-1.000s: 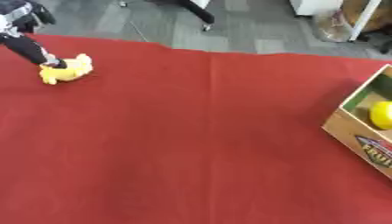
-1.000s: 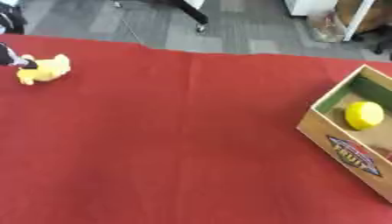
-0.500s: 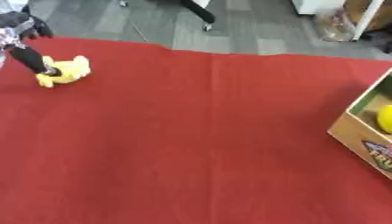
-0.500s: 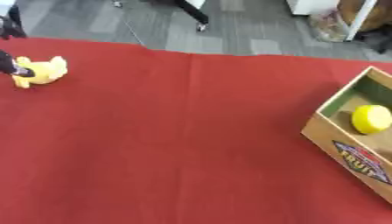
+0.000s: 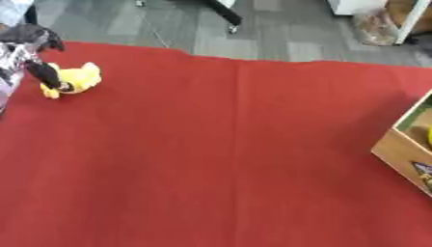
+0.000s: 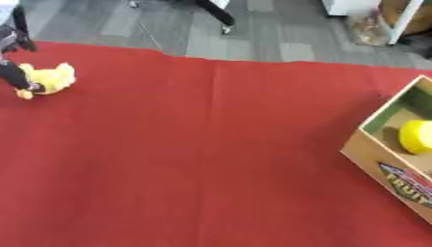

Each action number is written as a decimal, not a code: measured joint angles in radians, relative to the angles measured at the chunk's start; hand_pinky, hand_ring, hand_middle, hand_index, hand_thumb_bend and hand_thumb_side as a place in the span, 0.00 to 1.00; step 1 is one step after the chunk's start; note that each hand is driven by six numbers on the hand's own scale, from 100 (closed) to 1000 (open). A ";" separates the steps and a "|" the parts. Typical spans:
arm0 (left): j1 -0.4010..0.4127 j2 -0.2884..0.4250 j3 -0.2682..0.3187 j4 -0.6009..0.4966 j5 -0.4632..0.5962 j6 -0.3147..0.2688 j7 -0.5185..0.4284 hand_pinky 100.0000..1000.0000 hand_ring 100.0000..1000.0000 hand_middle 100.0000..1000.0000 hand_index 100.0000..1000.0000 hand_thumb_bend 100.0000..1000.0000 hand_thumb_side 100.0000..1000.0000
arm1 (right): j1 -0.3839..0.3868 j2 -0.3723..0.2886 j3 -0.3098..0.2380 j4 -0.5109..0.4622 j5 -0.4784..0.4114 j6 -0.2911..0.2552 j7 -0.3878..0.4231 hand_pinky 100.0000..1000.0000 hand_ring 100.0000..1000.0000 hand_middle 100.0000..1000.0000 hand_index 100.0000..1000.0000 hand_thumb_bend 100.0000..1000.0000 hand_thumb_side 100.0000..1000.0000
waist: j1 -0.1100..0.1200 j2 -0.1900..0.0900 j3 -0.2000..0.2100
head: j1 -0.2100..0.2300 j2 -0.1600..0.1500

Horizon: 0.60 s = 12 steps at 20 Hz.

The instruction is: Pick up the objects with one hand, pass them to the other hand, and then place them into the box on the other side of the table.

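Yellow toy [image 5: 74, 78] could slip sideways, since the left robot hand [image 5: 32, 53] only touches it, fingers not visibly clamped.

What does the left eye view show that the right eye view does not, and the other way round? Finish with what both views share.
Only the left eye view shows the upper part of the left hand, with dark fingers reaching down to the yellow plush toy.

The right eye view shows more of the round yellow object lying inside the cardboard box, and of the printed label on the box's front.

Both show the red tablecloth, the toy near its far left edge with a finger touching it, the box at the right edge, and grey floor beyond.
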<state>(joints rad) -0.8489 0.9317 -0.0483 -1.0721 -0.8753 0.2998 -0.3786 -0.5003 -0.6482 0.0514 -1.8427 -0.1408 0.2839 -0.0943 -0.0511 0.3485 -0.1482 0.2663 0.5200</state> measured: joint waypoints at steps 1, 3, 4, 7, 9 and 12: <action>0.000 0.000 0.002 0.005 -0.004 0.002 0.001 0.77 0.77 0.72 0.74 0.60 0.00 | 0.000 0.002 0.000 0.000 0.001 0.000 0.000 0.92 0.80 0.87 0.96 0.00 0.51 | 0.000 0.002 -0.001 | 0.001 -0.002; 0.002 0.000 0.006 0.014 -0.008 0.008 0.003 0.77 0.77 0.72 0.74 0.59 0.00 | 0.002 0.003 0.000 0.000 0.004 0.000 0.000 0.92 0.80 0.87 0.96 0.00 0.51 | 0.000 0.005 -0.002 | 0.001 -0.004; 0.004 0.000 0.008 0.019 -0.010 0.010 0.004 0.77 0.77 0.72 0.74 0.58 0.00 | 0.003 0.003 0.000 0.000 0.004 0.000 0.000 0.92 0.80 0.87 0.96 0.00 0.51 | -0.001 0.008 -0.004 | 0.001 -0.004; 0.005 0.000 0.011 0.030 -0.017 0.018 0.011 0.77 0.77 0.72 0.73 0.55 0.00 | 0.004 0.004 0.000 0.000 0.005 0.000 0.000 0.92 0.80 0.87 0.96 0.00 0.51 | -0.002 0.015 -0.010 | 0.001 -0.006; 0.005 0.000 0.015 0.036 -0.018 0.023 0.016 0.77 0.77 0.72 0.73 0.56 0.00 | 0.003 0.006 0.000 0.000 0.005 0.000 0.000 0.92 0.81 0.87 0.96 0.00 0.51 | -0.003 0.021 -0.014 | 0.001 -0.013; 0.005 0.000 0.015 0.046 -0.029 0.029 0.021 0.77 0.77 0.73 0.74 0.56 0.00 | 0.000 0.011 0.001 0.000 0.005 0.000 0.000 0.92 0.81 0.88 0.96 0.00 0.52 | -0.003 0.030 -0.018 | 0.002 -0.015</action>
<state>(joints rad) -0.8434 0.9317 -0.0330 -1.0258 -0.9044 0.3292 -0.3581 -0.5000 -0.6370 0.0521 -1.8427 -0.1354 0.2840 -0.0947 -0.0537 0.3788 -0.1666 0.2685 0.5050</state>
